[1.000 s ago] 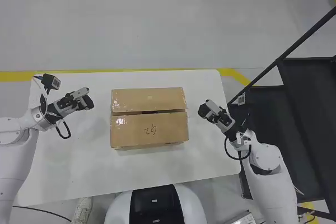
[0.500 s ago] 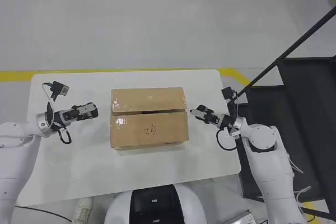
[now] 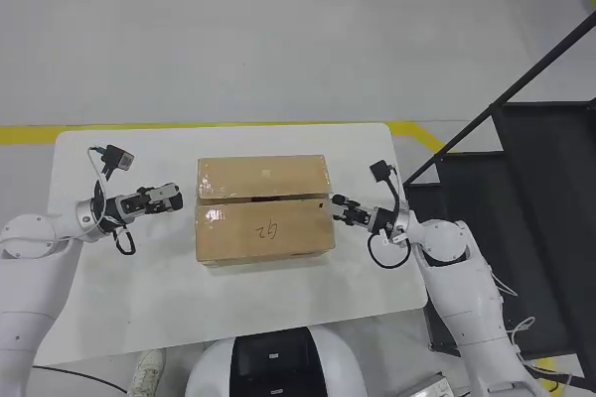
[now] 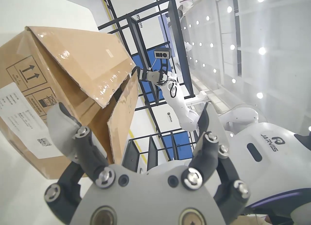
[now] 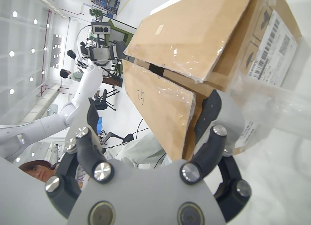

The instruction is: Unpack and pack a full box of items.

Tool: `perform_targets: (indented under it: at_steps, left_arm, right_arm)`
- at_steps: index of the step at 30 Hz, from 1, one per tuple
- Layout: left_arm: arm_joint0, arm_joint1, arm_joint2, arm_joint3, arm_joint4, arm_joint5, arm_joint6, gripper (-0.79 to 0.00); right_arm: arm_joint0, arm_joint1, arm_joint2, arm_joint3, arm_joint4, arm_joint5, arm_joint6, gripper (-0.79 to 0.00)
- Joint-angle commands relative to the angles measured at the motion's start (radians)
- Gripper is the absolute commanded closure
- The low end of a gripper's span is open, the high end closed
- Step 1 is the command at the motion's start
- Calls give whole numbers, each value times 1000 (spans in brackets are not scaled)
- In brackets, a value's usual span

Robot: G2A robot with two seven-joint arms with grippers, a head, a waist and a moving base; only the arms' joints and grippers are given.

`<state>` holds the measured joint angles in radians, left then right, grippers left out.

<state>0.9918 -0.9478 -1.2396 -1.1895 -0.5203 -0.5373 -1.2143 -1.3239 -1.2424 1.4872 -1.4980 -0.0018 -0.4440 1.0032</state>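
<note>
A brown cardboard box (image 3: 264, 208) stands in the middle of the white table (image 3: 129, 298). Its two top flaps are slightly raised, with a dark gap between them and torn clear tape along their edges. My left gripper (image 3: 171, 198) is open just off the box's left end; the left wrist view has its fingers (image 4: 60, 119) spread in front of the labelled end wall (image 4: 21, 104). At the right end, my right gripper (image 3: 339, 209) is open too. In the right wrist view the near flap's (image 5: 160, 104) corner lies between its fingers (image 5: 211, 107).
A black metal rack (image 3: 541, 198) stands close beside the table's right edge. A yellow floor line (image 3: 40, 132) runs behind the table. Bare table surface lies in front of the box and to its left.
Both arms have swung inward: the left gripper moved right to the box's left end, and the right gripper moved left to its right end.
</note>
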Motion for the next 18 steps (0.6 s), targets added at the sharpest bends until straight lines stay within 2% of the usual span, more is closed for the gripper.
perform_targets:
  at_steps: [1,10,14,18]
  left_arm:
    - [-1,-1,3,2,5,6,1,-785]
    - [-12,-10,32,15,2,29,3,-785]
    - [-23,-18,50,28,-38,45,-7,-785]
    - [-47,-33,79,62,-78,48,5,-785]
  right_arm:
    - [-9,4,6,-15,52,-1,31,-785]
    - [-63,26,41,-95,301,18,215,-785]
    - [-93,37,40,-129,315,23,287,-785]
    - [-126,45,38,-158,306,22,312,-785]
